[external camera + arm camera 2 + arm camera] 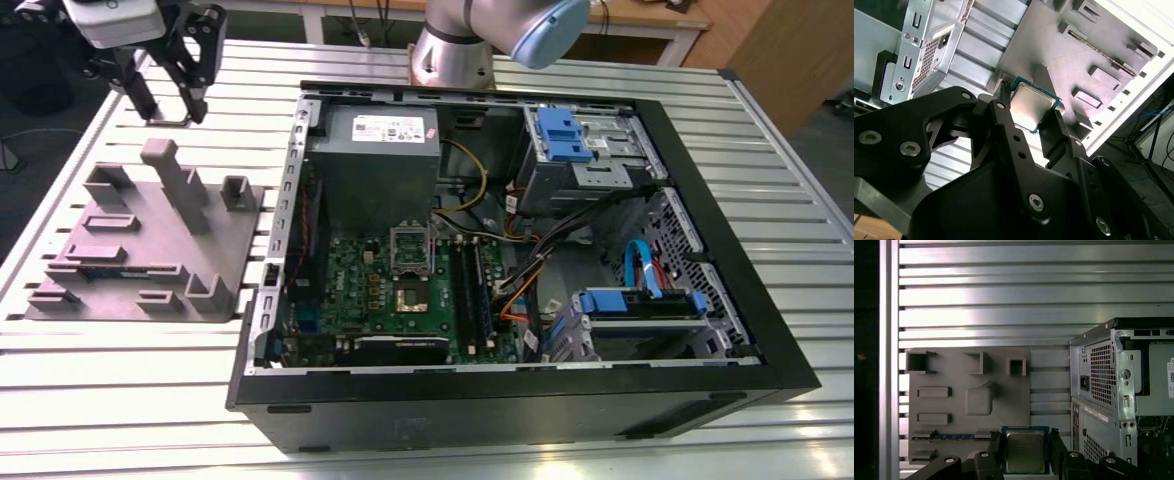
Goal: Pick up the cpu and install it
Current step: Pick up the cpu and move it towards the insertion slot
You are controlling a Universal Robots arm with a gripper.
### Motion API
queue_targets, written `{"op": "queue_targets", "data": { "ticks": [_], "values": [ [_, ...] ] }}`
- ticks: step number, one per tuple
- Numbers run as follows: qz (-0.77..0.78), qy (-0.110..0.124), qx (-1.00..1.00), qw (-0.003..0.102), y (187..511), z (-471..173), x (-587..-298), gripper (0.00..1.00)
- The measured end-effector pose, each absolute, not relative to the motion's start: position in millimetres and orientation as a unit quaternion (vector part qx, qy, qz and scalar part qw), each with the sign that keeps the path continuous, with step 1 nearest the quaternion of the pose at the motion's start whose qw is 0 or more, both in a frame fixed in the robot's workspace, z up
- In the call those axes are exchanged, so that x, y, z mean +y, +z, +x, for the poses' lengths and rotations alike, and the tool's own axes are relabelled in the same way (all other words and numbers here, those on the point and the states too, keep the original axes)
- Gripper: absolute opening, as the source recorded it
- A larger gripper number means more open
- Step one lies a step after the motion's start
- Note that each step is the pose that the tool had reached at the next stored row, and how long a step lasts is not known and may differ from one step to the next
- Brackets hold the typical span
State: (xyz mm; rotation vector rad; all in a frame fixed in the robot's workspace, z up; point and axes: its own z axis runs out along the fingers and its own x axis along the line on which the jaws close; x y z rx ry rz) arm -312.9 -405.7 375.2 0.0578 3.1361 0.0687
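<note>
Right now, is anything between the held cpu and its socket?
Yes: the case's side wall stands between the cpu, held in the gripper by the grey fixture, and the socket. The case is open on top; nothing visible covers the socket.

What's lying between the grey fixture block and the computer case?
Nothing. In the first wrist view, bare table slats separate the grey fixture block from the computer case.

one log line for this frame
gripper: shut on cpu | position: raised near grey fixture, outside case | install: not yet done
</note>
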Motion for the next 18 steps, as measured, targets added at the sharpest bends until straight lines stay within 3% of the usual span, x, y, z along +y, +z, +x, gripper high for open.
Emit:
{"op": "queue_targets", "data": {
  "ticks": [18],
  "values": [
    [0.018,0.022,1.000,0.002,375.2,-308.2,-405.7,0.47]
  ]
}}
